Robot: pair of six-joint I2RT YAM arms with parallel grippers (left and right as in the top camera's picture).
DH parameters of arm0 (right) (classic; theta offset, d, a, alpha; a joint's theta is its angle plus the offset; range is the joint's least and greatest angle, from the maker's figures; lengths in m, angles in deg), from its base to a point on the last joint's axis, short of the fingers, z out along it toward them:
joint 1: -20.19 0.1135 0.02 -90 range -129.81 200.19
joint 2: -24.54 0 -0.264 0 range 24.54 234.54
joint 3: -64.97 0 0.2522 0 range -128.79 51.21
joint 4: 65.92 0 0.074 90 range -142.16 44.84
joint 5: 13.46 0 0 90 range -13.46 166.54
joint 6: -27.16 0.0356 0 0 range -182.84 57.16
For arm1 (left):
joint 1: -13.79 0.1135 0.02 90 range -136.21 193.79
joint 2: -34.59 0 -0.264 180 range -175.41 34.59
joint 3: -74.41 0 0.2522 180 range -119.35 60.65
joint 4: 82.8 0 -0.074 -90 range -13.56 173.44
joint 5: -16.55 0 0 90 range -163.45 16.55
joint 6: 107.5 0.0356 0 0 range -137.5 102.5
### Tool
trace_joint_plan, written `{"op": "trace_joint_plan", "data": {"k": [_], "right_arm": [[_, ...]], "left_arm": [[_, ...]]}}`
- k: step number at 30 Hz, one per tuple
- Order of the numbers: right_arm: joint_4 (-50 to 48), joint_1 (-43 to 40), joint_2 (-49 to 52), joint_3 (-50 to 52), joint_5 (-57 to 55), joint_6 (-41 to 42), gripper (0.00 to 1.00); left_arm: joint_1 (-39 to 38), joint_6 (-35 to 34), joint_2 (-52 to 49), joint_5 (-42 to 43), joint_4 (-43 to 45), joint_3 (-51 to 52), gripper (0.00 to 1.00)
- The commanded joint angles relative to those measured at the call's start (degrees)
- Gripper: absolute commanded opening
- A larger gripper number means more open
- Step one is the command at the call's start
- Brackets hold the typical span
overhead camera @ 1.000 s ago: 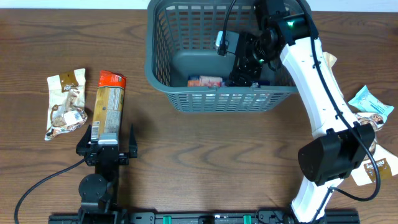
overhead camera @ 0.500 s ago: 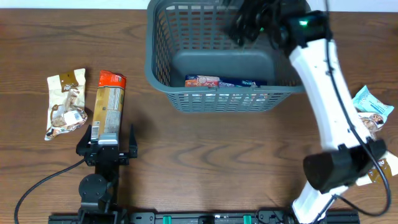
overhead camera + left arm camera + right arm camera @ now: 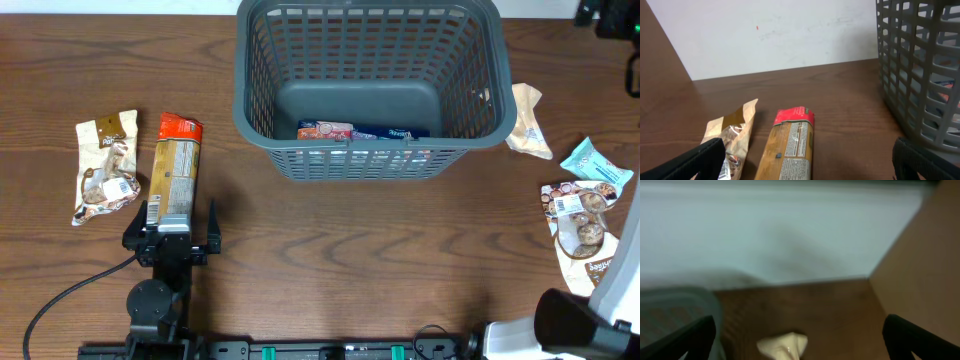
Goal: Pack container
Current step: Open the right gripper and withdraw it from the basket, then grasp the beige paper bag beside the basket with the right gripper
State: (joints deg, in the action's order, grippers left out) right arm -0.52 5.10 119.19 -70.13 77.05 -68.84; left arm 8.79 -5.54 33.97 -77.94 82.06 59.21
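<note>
Container [image 3: 370,160]: we find the dark grey lattice basket at the far middle of the wooden table [image 3: 330,260], upright with its mouth open to the overhead camera. Two snack packets lie on its floor against the near wall, an orange-red packet [image 3: 327,130] and, touching it on the right, a dark blue packet [image 3: 395,132].

Left gripper [image 3: 180,212]: we see it raised at the near left of the table, fingers spread wide and gripping nothing. A long bar packet [image 3: 177,170] with a red far end lies in line with it, its near end well below the fingertips. Just to the left of that bar lies a brown-and-white packet [image 3: 105,165]. In the left wrist view the container [image 3: 920,75] stands to the right.

Right gripper [image 3: 802,337]: we see its fingers wide apart with nothing between them. The right wrist view is blurred. In the overhead view only a dark part shows at the far right corner.

To the right of the container lie a cream packet [image 3: 527,120], just beside the wall, a light blue packet [image 3: 597,162], and a cookie packet [image 3: 575,210].
</note>
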Motion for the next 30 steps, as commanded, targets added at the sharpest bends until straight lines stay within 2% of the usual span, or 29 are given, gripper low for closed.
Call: {"op": "trace_joint_plan", "data": {"k": [1,5,17,24,30], "right_arm": [[3.1,-2.73,4.42,0.15,4.5,-0.07,0.99],[6.05,-3.37,9.51,0.15,4.46,-3.39,0.99],[8.72,-3.89,24.48,0.15,3.98,-6.47,0.99],[16.48,-4.04,32.35,0.15,4.02,-16.41,0.99],[17.42,-4.22,35.65,0.15,4.02,-20.76,0.99]], "left_arm": [[-0.24,-0.22,0.33,-0.48,-1.6,1.2,0.99],[-0.24,-0.22,0.33,-0.5,-1.6,1.2,0.99],[-0.22,-0.22,0.33,-0.5,-1.57,1.2,0.99],[-0.24,-0.22,0.33,-0.5,-1.57,1.2,0.99],[-0.24,-0.22,0.33,-0.5,-1.55,1.2,0.99]]}}
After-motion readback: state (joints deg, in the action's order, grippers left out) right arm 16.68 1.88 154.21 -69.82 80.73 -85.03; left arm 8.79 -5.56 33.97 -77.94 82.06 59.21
